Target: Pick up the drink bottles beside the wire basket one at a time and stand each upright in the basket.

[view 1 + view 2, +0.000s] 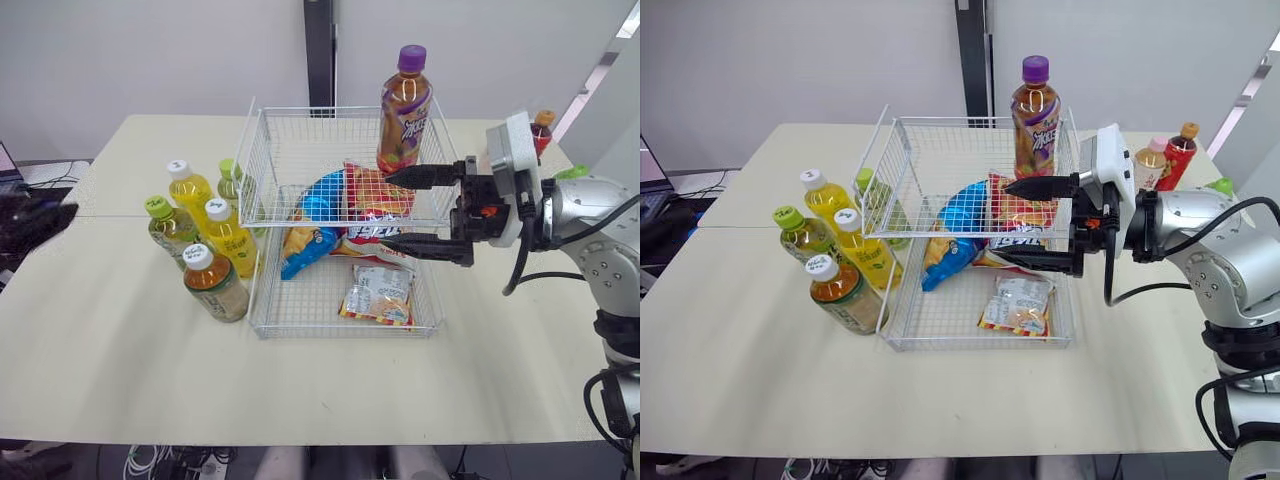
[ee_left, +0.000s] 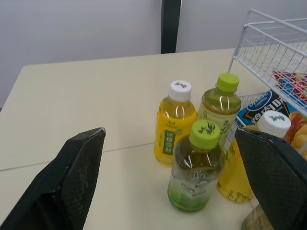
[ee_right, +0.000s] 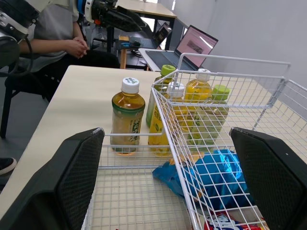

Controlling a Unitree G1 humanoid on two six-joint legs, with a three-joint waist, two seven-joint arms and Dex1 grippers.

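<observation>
Five small plastic drink bottles (image 1: 225, 240) stand bunched just outside the white wire basket (image 1: 310, 140), across its wall from the right pincer (image 1: 420, 212) and out past its fingertips. That pincer hangs released over the basket, jaws wide. A tall purple-capped bottle of brown drink (image 1: 405, 105) stands upright just beside one of its fingers, at what looks like the basket's back corner. The left pincer (image 2: 170, 135) is spread wide too and holds nothing. A green-capped bottle of pale tea (image 2: 194, 177) sits squarely ahead between its fingers, with a white-capped yellow bottle (image 2: 175, 124) a little beyond.

To my eye the next fetch falls to the left pincer. The bottles are packed close, so I would take the one nearest it. It should close on the body below the shoulder and draw straight up before swinging, lest a neighbour topple. The bottle must clear the rim and then land on bare mesh. The crinkly blue snack bag (image 1: 315, 215), red-and-orange snack bag (image 1: 375, 195) and clear packet (image 1: 378, 292) under the right pincer would make poor footing.

The pale cream worktop (image 1: 300, 390) looks smooth, with a seam across it. Behind the right pincer's wrist a few more bottles (image 1: 1180, 155) stand. Beyond are a white wall (image 1: 150, 60), a dark post (image 1: 320, 50), an open laptop (image 3: 192, 45) and a seated person with clasped hands (image 3: 57, 43).
</observation>
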